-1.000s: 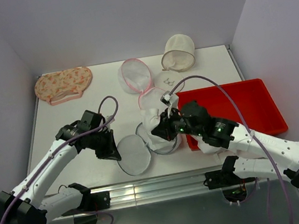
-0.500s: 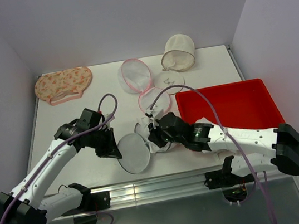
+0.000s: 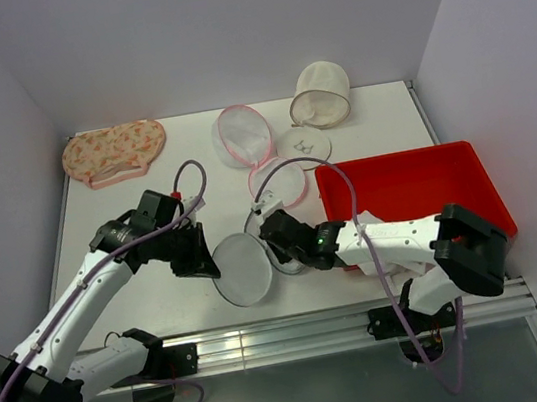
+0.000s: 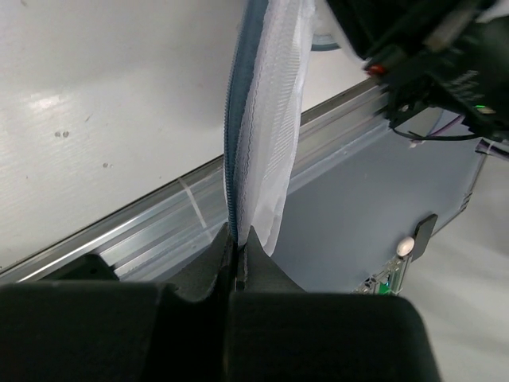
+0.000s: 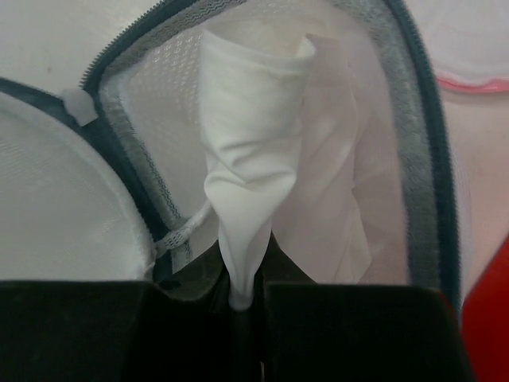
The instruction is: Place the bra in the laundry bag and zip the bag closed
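Observation:
The laundry bag [image 3: 241, 269], round white mesh with a dark blue-grey zipper rim, lies open at the table's front middle. My left gripper [image 3: 203, 261] is shut on the rim of its near half [image 4: 242, 143], which runs edge-on up from the fingers in the left wrist view. My right gripper [image 3: 272, 239] is shut on a fold of the white bra [image 5: 254, 191] and holds it down inside the other mesh half [image 5: 425, 159]. A thin white strap [image 5: 184, 227] trails to the left. From above, the right arm hides most of the bra.
A red tray [image 3: 419, 194] stands at the right, close behind the right arm. A pink-rimmed mesh bag [image 3: 243, 134] and round mesh discs [image 3: 303, 145] lie behind. A peach floral bag [image 3: 114, 150] is at the back left, a cream mesh bag [image 3: 320, 94] at the back.
My right gripper has come down with the bra, from above the bag into its far half. My left gripper has kept its hold on the rim, shifting slightly.

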### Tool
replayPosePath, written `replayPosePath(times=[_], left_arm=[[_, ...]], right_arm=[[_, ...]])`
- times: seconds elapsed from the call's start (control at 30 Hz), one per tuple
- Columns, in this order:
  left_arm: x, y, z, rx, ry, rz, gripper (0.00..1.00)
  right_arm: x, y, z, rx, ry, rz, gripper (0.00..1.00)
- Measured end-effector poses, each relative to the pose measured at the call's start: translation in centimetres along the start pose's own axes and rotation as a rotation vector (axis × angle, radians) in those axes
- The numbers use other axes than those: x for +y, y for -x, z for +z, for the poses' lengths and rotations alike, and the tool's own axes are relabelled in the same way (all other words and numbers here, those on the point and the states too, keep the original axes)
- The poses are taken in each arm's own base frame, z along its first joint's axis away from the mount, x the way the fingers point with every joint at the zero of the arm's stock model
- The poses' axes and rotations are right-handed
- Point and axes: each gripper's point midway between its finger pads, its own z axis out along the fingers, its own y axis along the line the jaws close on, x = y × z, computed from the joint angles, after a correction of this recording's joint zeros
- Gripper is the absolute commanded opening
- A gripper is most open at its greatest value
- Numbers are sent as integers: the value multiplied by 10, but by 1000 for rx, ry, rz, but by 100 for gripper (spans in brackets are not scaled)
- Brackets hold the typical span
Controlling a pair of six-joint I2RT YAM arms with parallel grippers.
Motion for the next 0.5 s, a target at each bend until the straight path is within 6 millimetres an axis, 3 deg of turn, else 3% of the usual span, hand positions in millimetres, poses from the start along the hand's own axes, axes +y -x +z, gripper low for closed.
replayPosePath(times=[0.2, 0.5], left_arm=[[-15, 13, -13, -54, -29, 30, 0], [-14, 16, -20, -90, -19, 41, 0]], right_arm=[[-8, 1, 12, 24, -94, 6, 0], [-27, -5, 17, 77, -237, 1, 0]])
